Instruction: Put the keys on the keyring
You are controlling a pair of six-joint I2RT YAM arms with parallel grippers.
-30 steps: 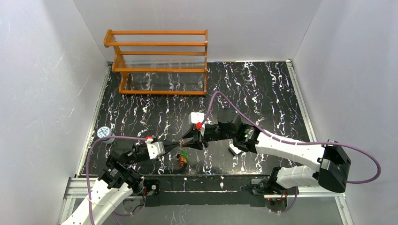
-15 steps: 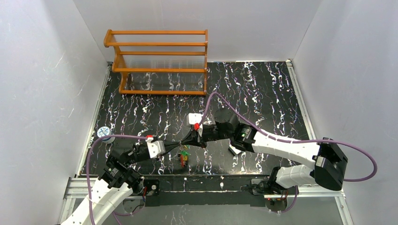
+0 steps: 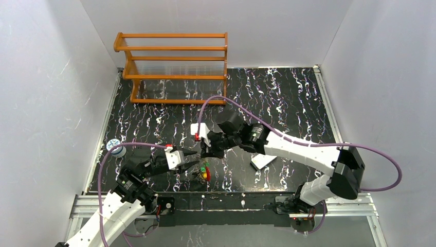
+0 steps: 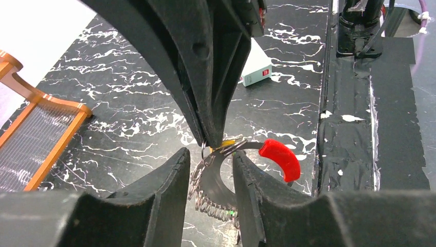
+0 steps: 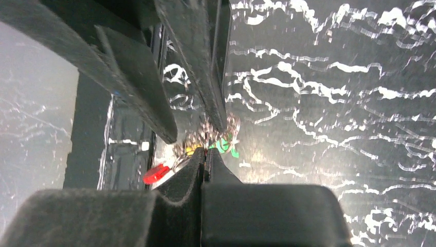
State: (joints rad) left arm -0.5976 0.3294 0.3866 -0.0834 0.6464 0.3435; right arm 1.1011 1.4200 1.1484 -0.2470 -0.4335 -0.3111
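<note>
Where the left arm stretches in from the near left corner, the left gripper (image 4: 211, 157) has its 2 fingers (image 4: 154, 198) apart, 1 on each side of the keyring (image 4: 218, 180). I cannot tell whether either pad touches the band.

The keyring sits low over the table (image 3: 288, 98), near its front edge and a little left of centre, right where the 2 grippers meet. Whether it rests on the surface or hangs clear I cannot tell. Seen from the left wrist, it is a flat dark grey curved band with a glossy red section (image 4: 280, 159) on its right. A coiled metal spring (image 4: 211, 206) lies along its lower edge, and thin wire rings are bunched at its top. Seen from the right wrist, a yellow head (image 5: 190, 150) and a green head (image 5: 226, 145) cluster tight against it. The key blades are too small to make out.

The right gripper (image 5: 206, 153) comes in from the right with its fingers pressed together, the tips pinching the keyring's top edge beside the yellow head.

Further right, well apart, a white box (image 3: 263, 161) lies flat on the table. An orange rack (image 3: 175, 67) stands at the back left.
</note>
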